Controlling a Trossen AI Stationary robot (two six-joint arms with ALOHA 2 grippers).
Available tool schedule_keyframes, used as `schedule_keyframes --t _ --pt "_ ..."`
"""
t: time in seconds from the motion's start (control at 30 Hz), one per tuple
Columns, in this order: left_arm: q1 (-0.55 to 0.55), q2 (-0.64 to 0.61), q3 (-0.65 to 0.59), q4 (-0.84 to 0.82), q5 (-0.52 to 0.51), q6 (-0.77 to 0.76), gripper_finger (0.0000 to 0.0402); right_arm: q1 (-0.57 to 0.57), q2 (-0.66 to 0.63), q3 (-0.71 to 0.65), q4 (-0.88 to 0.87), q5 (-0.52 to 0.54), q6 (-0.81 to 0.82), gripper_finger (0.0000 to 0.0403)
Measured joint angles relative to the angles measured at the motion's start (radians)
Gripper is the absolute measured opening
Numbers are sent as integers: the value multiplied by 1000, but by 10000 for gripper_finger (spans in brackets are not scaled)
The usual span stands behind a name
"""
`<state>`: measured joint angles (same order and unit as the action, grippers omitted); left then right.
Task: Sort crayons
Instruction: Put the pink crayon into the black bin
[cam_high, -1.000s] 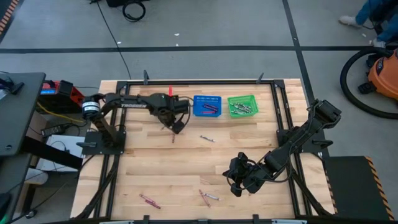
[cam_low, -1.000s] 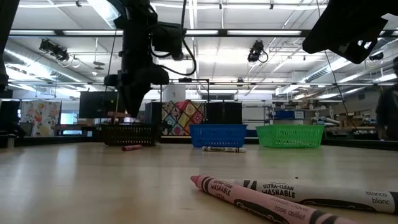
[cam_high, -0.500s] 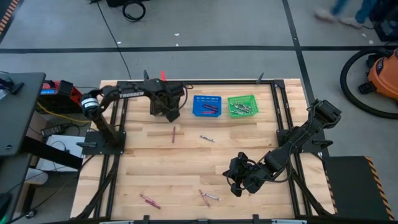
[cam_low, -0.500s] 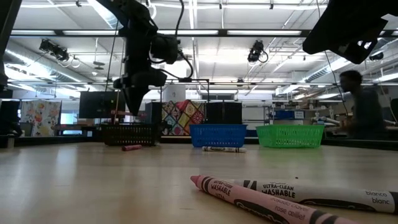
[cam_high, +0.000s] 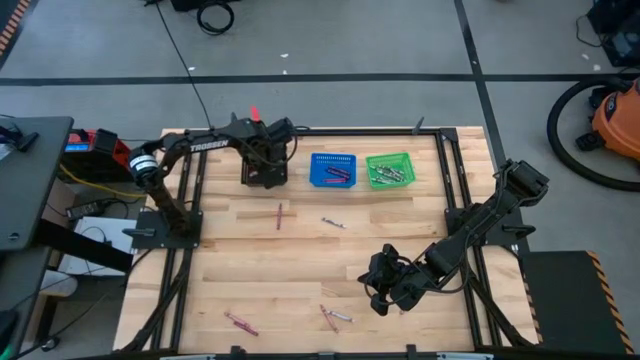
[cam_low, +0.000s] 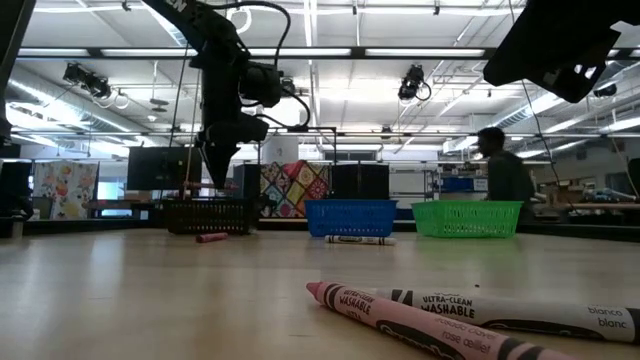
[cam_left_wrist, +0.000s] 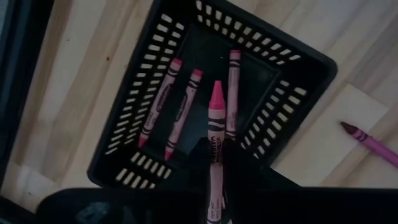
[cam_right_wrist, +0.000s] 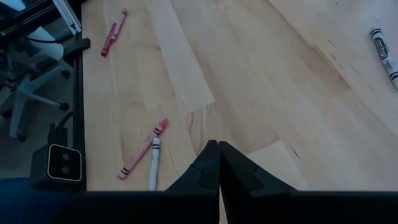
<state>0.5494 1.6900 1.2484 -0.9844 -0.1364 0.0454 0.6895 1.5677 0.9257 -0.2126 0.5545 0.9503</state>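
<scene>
While my left gripper (cam_left_wrist: 214, 165) hangs above the black mesh basket (cam_left_wrist: 292, 102) at the far left of the basket row, its fingers pinch a pink crayon (cam_left_wrist: 215, 146) by the lower part of its wrapper, tip pointing out over the basket's floor. Three more pink and magenta crayons (cam_left_wrist: 180, 109) already lie inside, roughly parallel to the held one.

Procedure for the release, as I judge it:

1. Confirm position. The crayon's tip sits over the basket's interior, but the gripped end looks close to the near wall. I should advance slightly so the whole length clears the rim.
2. Lower before opening. In the low view the left gripper (cam_low: 218, 150) stands just above the basket's rim; a drop from there could bounce the crayon out or stand it against the mesh.
3. Keep the crayon aligned with those already inside, so it settles flat.
4. Open the fingers, then lift straight up.

Remaining work on the table: a dark red crayon (cam_high: 279, 215) just in front of the black basket, a pale crayon (cam_high: 333, 223) near the middle, and loose crayons (cam_high: 335, 316) along the near edge. The blue basket (cam_high: 333, 170) and green basket (cam_high: 389, 169) stand beside the black one.

My right gripper (cam_right_wrist: 217, 163) waits over the near right part of the table, fingers pressed together and empty.
</scene>
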Motion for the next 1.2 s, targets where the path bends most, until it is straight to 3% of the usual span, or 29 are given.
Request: schedule_keyframes --t 0.97,1.2 --pt "27 65 -2 48 7 52 33 -1 0 0 1 2 1 10" --pt "27 65 -2 50 7 54 73 -1 0 0 0 2 0 10"
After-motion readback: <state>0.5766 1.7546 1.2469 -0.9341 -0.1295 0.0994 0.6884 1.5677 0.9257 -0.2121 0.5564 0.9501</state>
